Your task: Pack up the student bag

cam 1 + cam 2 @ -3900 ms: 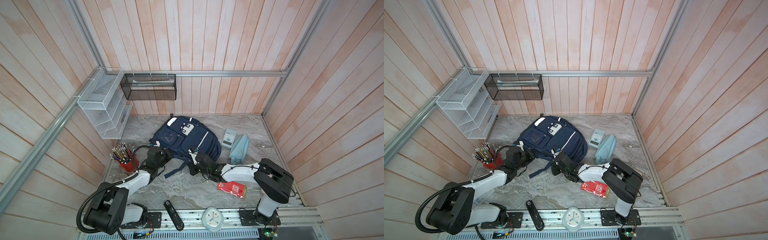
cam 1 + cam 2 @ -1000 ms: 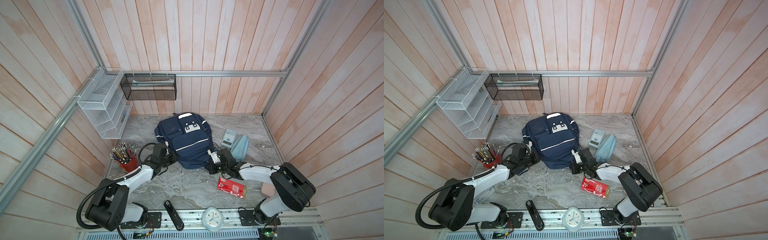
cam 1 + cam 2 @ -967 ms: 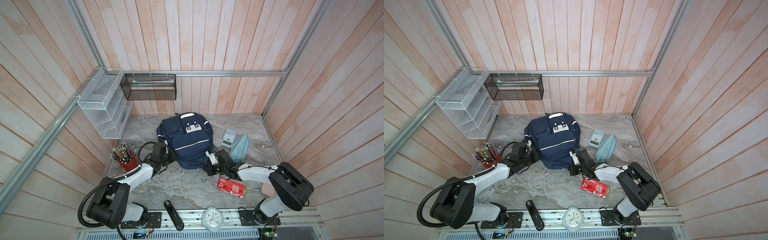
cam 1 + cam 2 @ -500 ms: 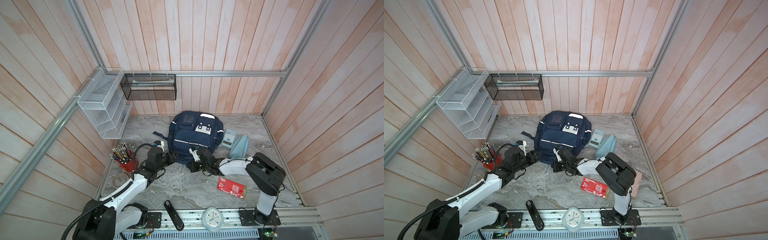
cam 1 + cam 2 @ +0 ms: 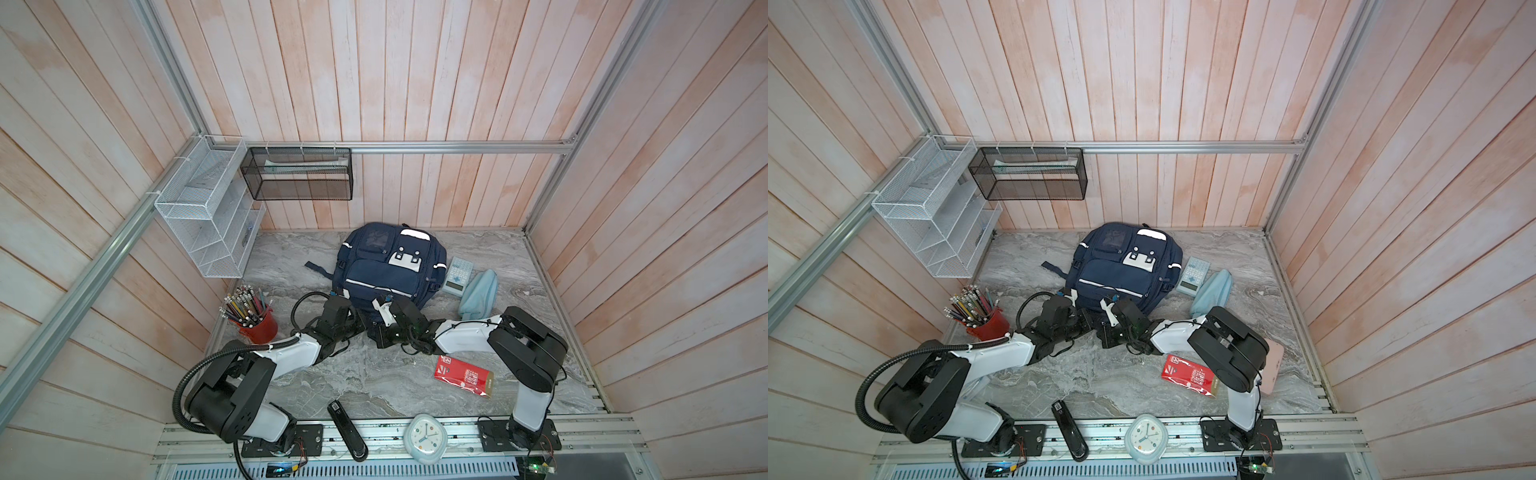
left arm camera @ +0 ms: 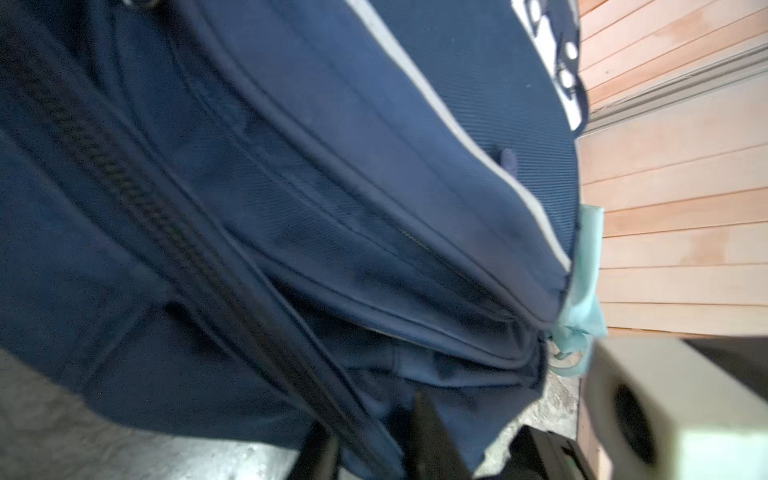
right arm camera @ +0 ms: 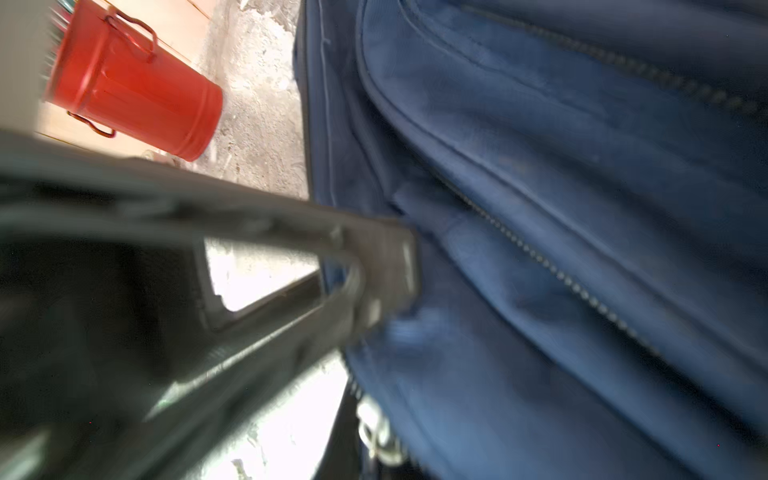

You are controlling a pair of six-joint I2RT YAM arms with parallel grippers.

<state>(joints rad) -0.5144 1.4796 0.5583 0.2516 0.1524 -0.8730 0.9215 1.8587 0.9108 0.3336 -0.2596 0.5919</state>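
The student bag (image 5: 390,266) lies flat at the back middle of the grey table (image 5: 374,386), pockets up. At its near edge the left gripper (image 5: 360,322) is closing its fingers on the cloth along the zip (image 6: 166,232). Beside it, the right gripper (image 5: 380,330) pinches a fold of the blue cloth with its fingers together. In both top views a calculator (image 5: 457,275) and a light-blue pouch (image 5: 478,297) lie just right of the bag, and a red pencil cup (image 5: 257,326) stands to its left.

top views: stereo pair, high above near rail (image 5: 594,436), looking down, sharing whole floor (image 5: 374,374) | left wrist: close against student bag (image 6: 291,187); right wrist: same bag, close, toward red cup (image 7: 133,83)
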